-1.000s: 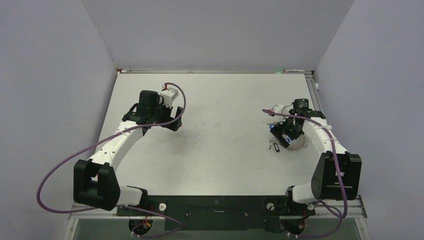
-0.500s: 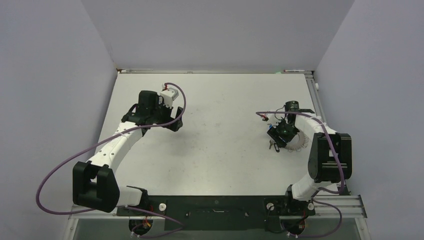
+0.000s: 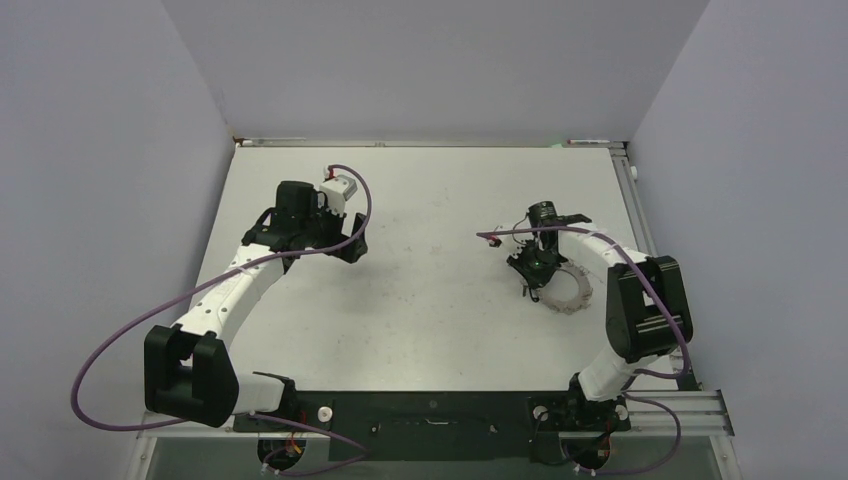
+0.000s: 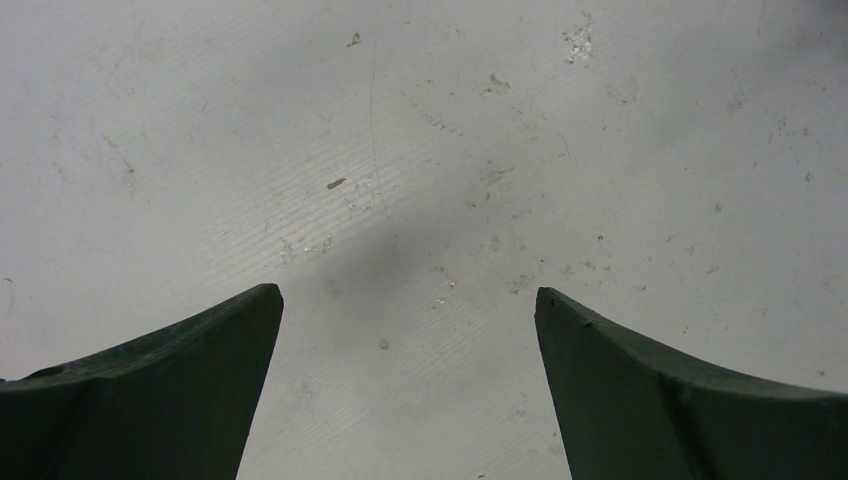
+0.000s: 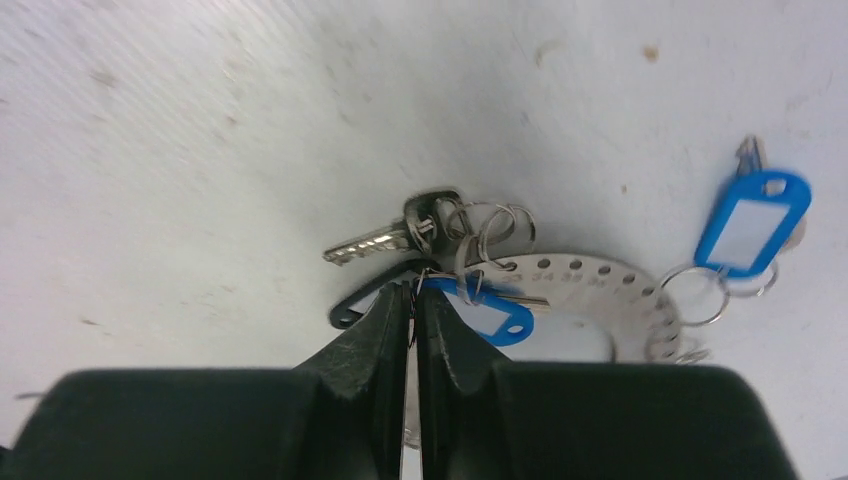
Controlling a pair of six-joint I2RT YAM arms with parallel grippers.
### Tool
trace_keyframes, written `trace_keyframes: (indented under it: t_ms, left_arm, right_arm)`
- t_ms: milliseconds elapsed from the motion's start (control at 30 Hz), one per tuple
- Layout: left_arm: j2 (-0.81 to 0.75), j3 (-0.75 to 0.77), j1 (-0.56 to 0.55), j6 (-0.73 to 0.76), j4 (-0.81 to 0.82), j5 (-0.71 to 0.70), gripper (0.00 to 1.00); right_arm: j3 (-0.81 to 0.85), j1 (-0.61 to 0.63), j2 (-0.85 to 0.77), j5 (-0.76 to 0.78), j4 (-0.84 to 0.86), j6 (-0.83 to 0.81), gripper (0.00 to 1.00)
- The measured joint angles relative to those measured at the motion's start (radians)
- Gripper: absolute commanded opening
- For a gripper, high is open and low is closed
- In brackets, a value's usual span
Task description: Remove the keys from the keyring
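The keyring (image 5: pixel 600 290) is a flat grey perforated ring lying on the table right of centre (image 3: pixel 570 292). Small wire loops hang keys on its rim: a silver key with a dark head (image 5: pixel 385 240), a blue-tagged key (image 5: pixel 750 220) at the far right, and another blue tag (image 5: pixel 495 312) by my fingers. My right gripper (image 5: pixel 412 290) is shut at the ring's left rim (image 3: pixel 532 268), with a thin wire loop pinched between its tips. Far to the left, my left gripper (image 3: pixel 345 245) hangs open over bare table (image 4: pixel 408 300), holding nothing.
A black oblong tag (image 5: pixel 355 305) lies under the right fingertips. The white table (image 3: pixel 430 300) is scuffed and speckled. Grey walls enclose it at the back and both sides, with a metal rail along the right edge (image 3: pixel 632 190).
My right gripper has gone from open to shut at the keyring's rim. The right arm swung left, and the keyring shifted left with it. The left arm has barely moved.
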Motion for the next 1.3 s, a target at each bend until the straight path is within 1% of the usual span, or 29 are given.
trace_keyframes:
  t_ms: [133, 300, 500, 767, 967, 1133, 1300]
  left_arm:
    - [0.0, 0.0, 0.001, -0.013, -0.005, 0.019, 0.96]
    - [-0.003, 0.0, 0.008, -0.02, -0.01, 0.076, 0.96]
    - [-0.003, 0.001, 0.017, -0.019, -0.016, 0.164, 0.96]
    - [-0.008, 0.001, 0.023, -0.02, -0.015, 0.273, 0.96]
    - [-0.053, -0.007, 0.023, -0.008, 0.001, 0.334, 0.96]
    - [-0.137, -0.072, 0.023, 0.016, 0.07, 0.39, 0.96]
    - [-0.183, -0.132, 0.02, 0.065, 0.136, 0.451, 0.96]
  right_arm:
    - [0.064, 0.083, 0.001, -0.058, -0.025, 0.068, 0.05]
    - [0.163, 0.156, 0.009, -0.158, -0.035, 0.169, 0.05]
    - [0.231, 0.198, 0.024, -0.288, -0.027, 0.28, 0.05]
    - [0.321, 0.246, 0.047, -0.406, -0.028, 0.368, 0.05]
    - [0.378, 0.291, 0.05, -0.457, -0.038, 0.38, 0.05]
    - [0.456, 0.348, 0.074, -0.484, -0.082, 0.354, 0.05]
    - [0.52, 0.406, 0.108, -0.507, -0.116, 0.332, 0.05]
